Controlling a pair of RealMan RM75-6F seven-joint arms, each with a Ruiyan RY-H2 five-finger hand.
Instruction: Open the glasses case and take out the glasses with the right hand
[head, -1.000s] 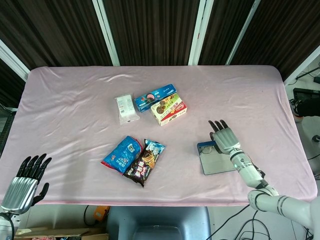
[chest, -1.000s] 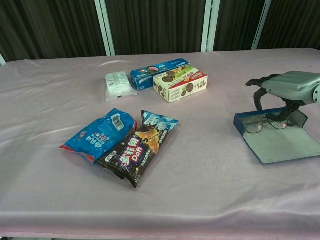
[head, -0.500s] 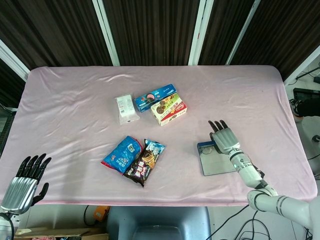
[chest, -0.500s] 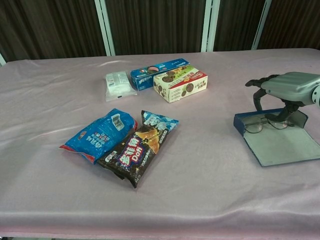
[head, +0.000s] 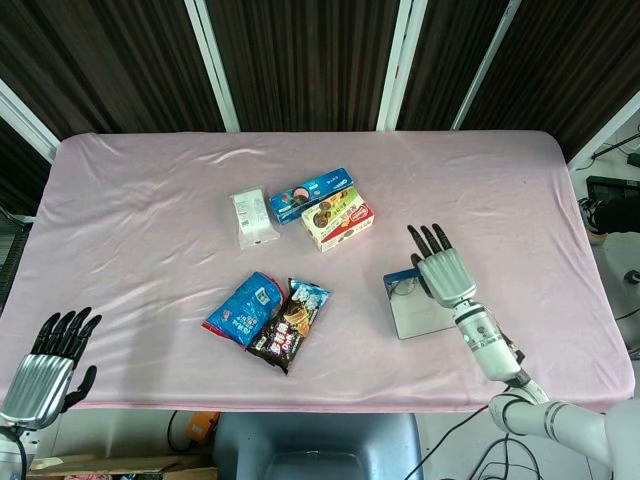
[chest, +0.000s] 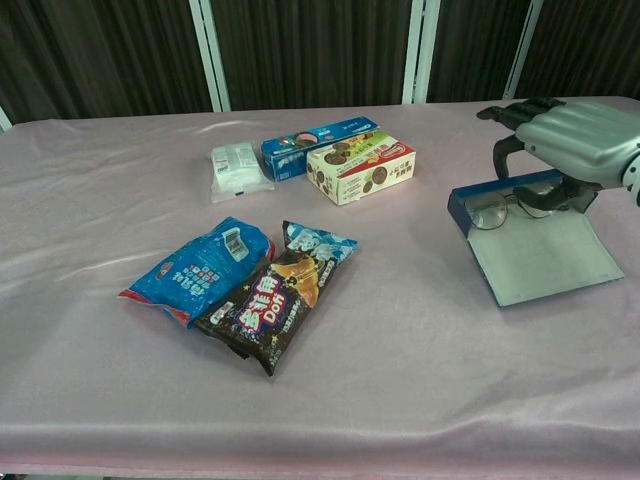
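Blue glasses case (chest: 530, 250) is open, its back lifted off the pink tabletop (chest: 400, 380) at right; the right hand (chest: 560, 135) grasps the case's back edge, the thin-rimmed glasses (chest: 505, 208) inside. Left hand (head: 50, 365) hangs released near left.

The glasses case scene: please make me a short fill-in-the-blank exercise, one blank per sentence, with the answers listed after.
1. The lid of the glasses case is ____.
2. The glasses are under the robot's ____ hand.
3. The tablecloth is ____ in colour.
4. The left hand holds ____.

Answers: open; right; pink; nothing
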